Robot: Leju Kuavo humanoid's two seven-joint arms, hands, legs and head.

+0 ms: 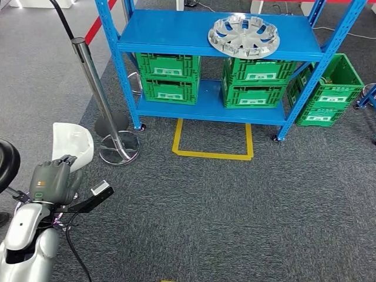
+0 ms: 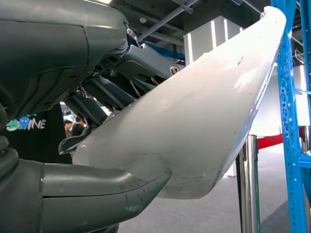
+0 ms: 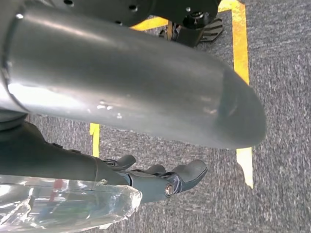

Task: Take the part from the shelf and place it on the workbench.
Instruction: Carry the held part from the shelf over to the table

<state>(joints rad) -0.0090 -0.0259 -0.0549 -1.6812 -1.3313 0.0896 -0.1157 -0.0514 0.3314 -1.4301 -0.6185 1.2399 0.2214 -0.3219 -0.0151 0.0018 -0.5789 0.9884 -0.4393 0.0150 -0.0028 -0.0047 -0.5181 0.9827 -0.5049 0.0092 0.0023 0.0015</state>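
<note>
My left hand (image 1: 53, 179) is low at the left of the head view and grips a white curved shell part (image 1: 73, 144), which sticks out beyond the fingers. In the left wrist view the white part (image 2: 205, 121) is clamped between the thick thumb (image 2: 110, 194) on one side and the dark fingers (image 2: 110, 92) on the other. My right hand (image 3: 121, 82) hangs over the grey carpet with its fingers (image 3: 172, 179) stretched out and nothing in it. The blue shelf (image 1: 177, 29) stands ahead with a silver wheel cover (image 1: 244, 35) on its upper board.
Green crates (image 1: 168, 76) fill the shelf's lower board, and another green crate (image 1: 332, 88) sits on the floor to the right. A chrome stanchion (image 1: 100, 94) with a round base stands near my left hand. A yellow tape outline (image 1: 212, 154) marks the carpet before the shelf.
</note>
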